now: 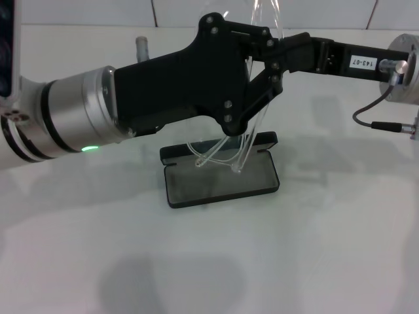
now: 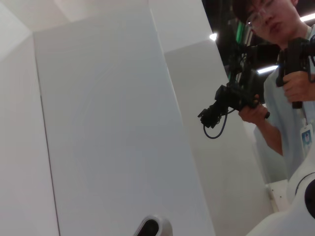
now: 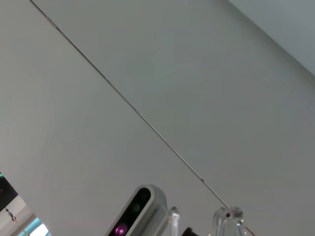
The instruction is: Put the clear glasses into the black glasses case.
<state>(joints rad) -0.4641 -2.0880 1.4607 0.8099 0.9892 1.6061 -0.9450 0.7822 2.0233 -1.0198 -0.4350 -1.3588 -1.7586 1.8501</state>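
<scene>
White tabletop: light, slippery transparent plastic glasses are clamped between both black grippers, left and right, above the open black hinged case.

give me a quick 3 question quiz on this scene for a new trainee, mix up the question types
1. True or false: the black glasses case lies shut on the table.
2. Multiple choice: the clear glasses are (a) flat on the table beside the case, (b) held up above the open case with the arm tips hanging down toward it, (c) folded inside the case.
3. Short answer: which grippers meet at the glasses above the case?

Key
1. False; it lies open, grey lining up.
2. b
3. Both: the left gripper reaches in from the left, the right gripper from the right.
</scene>
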